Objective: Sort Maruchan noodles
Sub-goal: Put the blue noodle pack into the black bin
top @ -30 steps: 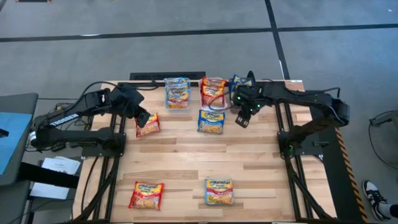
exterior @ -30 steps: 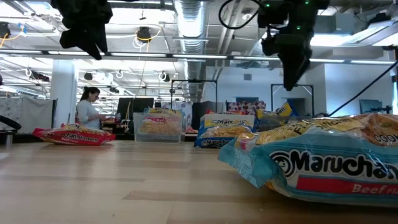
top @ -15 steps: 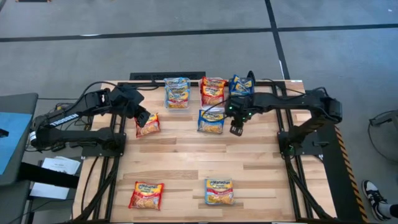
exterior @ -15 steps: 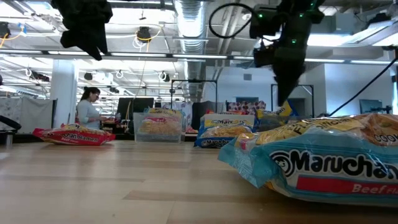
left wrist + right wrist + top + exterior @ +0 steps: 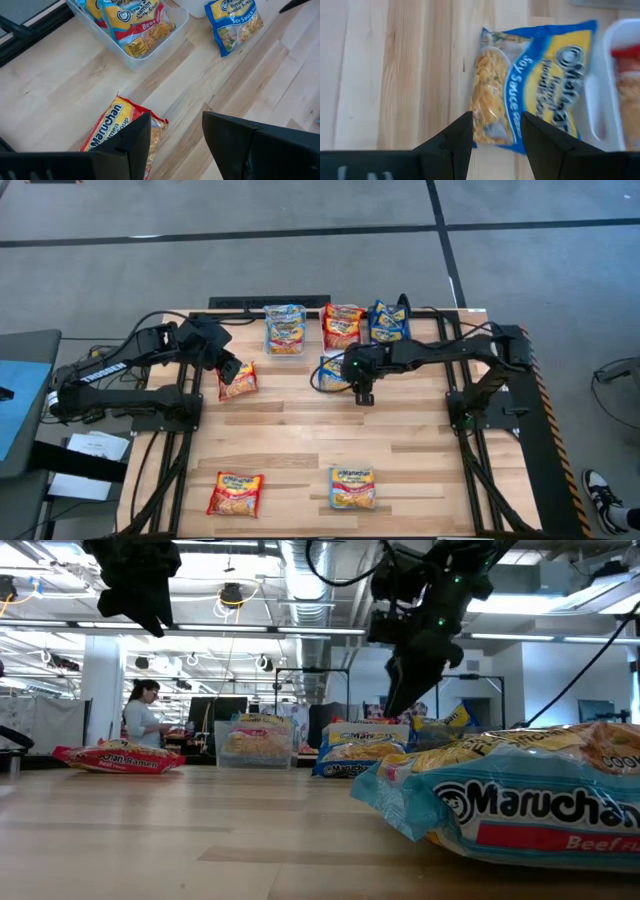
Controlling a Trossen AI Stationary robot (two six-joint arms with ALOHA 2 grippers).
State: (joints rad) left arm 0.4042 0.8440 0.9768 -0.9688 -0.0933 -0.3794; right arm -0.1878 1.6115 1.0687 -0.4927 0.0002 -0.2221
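Observation:
Maruchan noodle packets lie around the wooden table. A red packet (image 5: 237, 380) (image 5: 112, 132) lies flat at the far left, and my left gripper (image 5: 228, 368) (image 5: 175, 120) hangs open above it. A blue soy-sauce packet (image 5: 330, 373) (image 5: 535, 100) lies flat at the far middle. My right gripper (image 5: 362, 393) (image 5: 496, 119) hovers open just above its near edge and touches nothing. In the low view this gripper (image 5: 405, 690) is clear of the tabletop. A red packet (image 5: 235, 493) and a blue-and-pink packet (image 5: 352, 486) lie near the front edge.
Along the far edge stand a clear bin (image 5: 285, 330) of blue packets, a bin (image 5: 343, 326) of red packets and more blue packets (image 5: 388, 320). Bare wood stretches across the table's middle. A person (image 5: 145, 715) stands in the room behind the table.
My right gripper has moved down, toward the table's left and near edges, away from the far bins and over the blue soy-sauce packet. Its wrist has rolled on the way. Its fingers have stayed open. The packets have not moved.

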